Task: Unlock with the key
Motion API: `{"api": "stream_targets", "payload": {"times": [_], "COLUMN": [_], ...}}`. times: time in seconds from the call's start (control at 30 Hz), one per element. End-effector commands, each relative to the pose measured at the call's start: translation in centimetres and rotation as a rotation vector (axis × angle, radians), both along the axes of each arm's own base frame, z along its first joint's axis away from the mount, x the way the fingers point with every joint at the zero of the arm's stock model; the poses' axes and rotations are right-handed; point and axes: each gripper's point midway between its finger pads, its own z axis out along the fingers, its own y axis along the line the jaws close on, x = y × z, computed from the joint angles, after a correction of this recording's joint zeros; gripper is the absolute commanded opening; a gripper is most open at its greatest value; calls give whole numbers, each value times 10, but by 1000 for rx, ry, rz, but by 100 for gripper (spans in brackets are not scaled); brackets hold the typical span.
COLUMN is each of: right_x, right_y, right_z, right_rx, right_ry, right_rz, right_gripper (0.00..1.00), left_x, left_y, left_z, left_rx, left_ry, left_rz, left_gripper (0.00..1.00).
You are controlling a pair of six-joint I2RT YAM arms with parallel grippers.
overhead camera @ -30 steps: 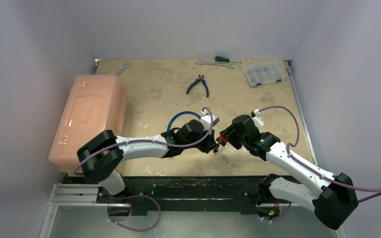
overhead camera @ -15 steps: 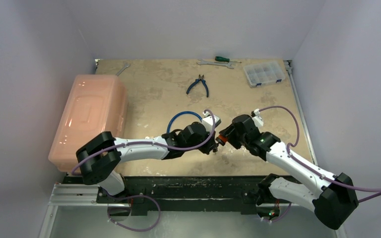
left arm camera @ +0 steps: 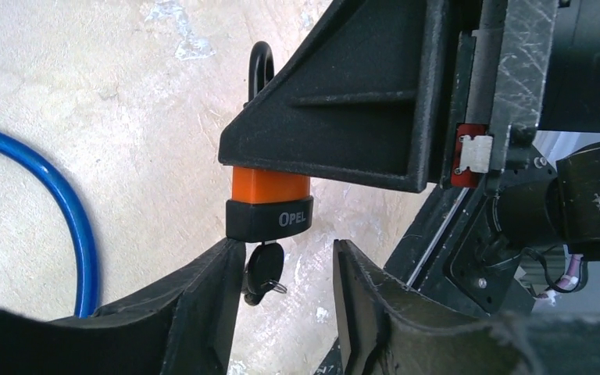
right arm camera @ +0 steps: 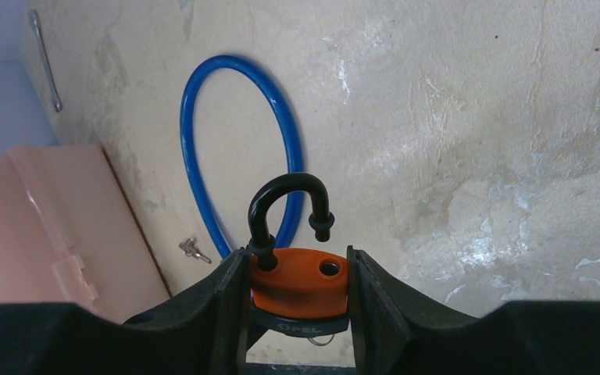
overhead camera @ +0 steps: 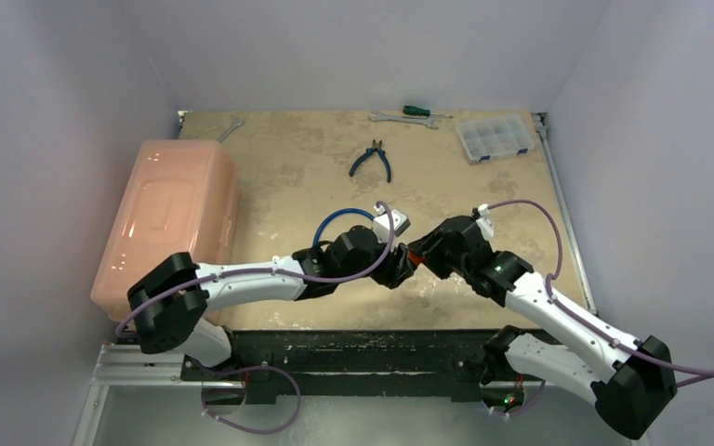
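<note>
Padlock (right arm camera: 293,287) sits clenched in right gripper (right arm camera: 297,264), its key (left arm camera: 264,269) hanging inside the released left gripper (left arm camera: 287,250).

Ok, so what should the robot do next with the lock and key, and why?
Probably pull the left gripper straight back, away from the key. The shackle has one end out of the orange padlock, so it looks unlocked. The left jaws stand apart around the key, not pinching it, while the right gripper clamps the padlock's body.
</note>
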Motion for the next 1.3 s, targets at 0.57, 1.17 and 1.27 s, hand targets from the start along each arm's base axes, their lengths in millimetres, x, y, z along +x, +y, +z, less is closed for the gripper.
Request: {"api": "stream_targets", "payload": {"times": [0.57,1.17,1.27], "right_x": [-11,-13,-14], "right_y": [10,11,13], "right_z": [28,38,41], "right_rx": [112,144,158], "right_ry": [-58,-75,-78], "right_rz": [37,41,52], "right_gripper": [0,0,0], "left_x": [14,10,10], "left_y": [10,-9,-9], "left_z": [53,42,40], "left_rx": [-179,-235,-237], "left_ry": [-4,75,85], "left_rz": [42,1,3], "left_gripper": [62,58,59]}}
